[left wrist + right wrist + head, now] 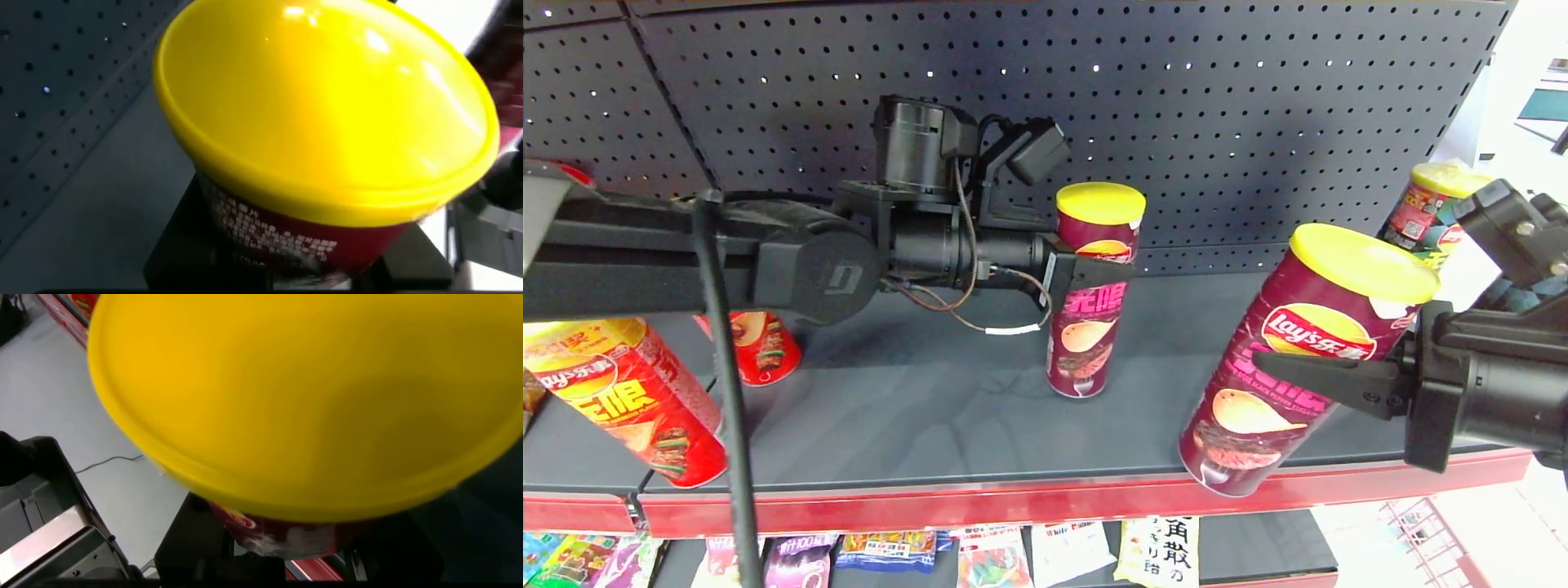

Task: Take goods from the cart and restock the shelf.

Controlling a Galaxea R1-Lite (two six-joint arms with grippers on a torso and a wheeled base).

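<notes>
In the head view you see the cans partly hidden. From the left, a big red can (629,400) leans on the grey shelf (915,425), with a small red can (764,347) behind it. Your left pincer (1094,273) is closed around the middle purple can (1086,351), which stands upright on the shelf. Your right pincer (1307,347) grips the right purple can (1241,425). That can is tilted, with its bottom at the shelf's red front edge. A far can (1429,204) sits at the back right.

Both purple cans have yellow lids and a chip picture. The left wrist view looks down on the middle lid (327,98). The right wrist view looks down on the right lid (310,400), with grey floor (49,416) beside it.

Snack bags (996,555) lie on the shelf below
</notes>
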